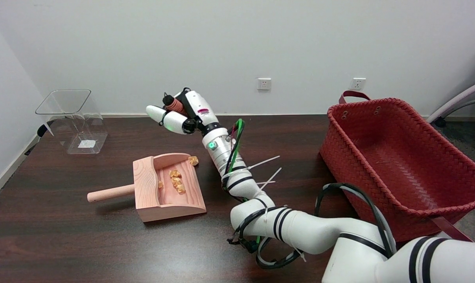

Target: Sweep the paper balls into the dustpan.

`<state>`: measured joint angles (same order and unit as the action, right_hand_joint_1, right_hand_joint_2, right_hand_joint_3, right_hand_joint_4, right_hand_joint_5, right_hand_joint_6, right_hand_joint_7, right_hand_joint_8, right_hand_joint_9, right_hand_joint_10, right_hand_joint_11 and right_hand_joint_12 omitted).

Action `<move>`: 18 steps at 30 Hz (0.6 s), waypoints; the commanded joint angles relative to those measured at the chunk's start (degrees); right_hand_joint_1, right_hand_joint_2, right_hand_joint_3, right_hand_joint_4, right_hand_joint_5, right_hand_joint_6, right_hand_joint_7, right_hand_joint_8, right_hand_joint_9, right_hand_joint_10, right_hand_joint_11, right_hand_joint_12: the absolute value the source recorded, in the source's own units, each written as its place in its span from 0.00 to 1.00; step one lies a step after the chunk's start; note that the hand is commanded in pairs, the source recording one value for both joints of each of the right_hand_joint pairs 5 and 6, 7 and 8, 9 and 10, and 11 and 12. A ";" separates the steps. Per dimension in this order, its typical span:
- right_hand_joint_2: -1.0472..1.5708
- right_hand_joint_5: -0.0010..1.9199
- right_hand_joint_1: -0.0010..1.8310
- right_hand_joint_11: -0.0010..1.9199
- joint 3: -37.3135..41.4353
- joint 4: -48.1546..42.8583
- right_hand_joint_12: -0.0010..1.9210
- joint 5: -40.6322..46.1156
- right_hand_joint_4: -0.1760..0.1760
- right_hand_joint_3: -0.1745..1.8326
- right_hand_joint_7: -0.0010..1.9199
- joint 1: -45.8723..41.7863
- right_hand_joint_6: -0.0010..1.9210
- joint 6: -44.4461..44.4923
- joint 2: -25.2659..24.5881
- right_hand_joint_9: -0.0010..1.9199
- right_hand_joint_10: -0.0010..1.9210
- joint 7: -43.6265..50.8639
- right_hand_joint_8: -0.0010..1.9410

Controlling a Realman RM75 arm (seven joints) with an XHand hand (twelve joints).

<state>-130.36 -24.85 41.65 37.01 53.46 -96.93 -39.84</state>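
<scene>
Right hand (180, 112) hangs in the air above the far middle of the dark wooden surface (64, 236), its fingers curled around a small reddish-brown handle (173, 103) that pokes out of the top of the fist; what lies at the handle's lower end is hidden behind the fingers, though for this task it is probably a small brush.

Going from left to right: a clear plastic bin (73, 120) stands at the far left corner, well apart from everything else. Nearer the middle lies the pale wooden dustpan (167, 188), its round handle pointing left and its open mouth facing right and slightly away. Several tan paper balls (176, 181) sit inside the pan. One stray paper ball (193, 160) rests at the pan's far right corner, on or just beside the edge; which of the two cannot be told.

That stray ball lies below the hand and slightly to its right in the picture, nearer the camera, so the hand would likely need to come down and toward the camera, landing on the ball's right side to push it leftward, along the pan's long axis.

Farther right, a red woven basket (398, 165) stands well apart.
</scene>
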 commanded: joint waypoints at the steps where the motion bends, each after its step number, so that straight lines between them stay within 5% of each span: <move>1: 1.00 1.00 0.32 1.00 0.42 5.95 1.00 -2.11 0.50 0.00 1.00 1.44 1.00 -3.97 -3.52 1.00 1.00 -9.69 0.99; 18: 1.00 1.00 0.31 1.00 5.54 8.10 1.00 -1.23 0.50 0.00 1.00 -0.22 1.00 -6.63 -6.36 1.00 1.00 -25.57 0.99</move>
<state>-128.85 -19.33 40.18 37.84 49.46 -100.39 -51.76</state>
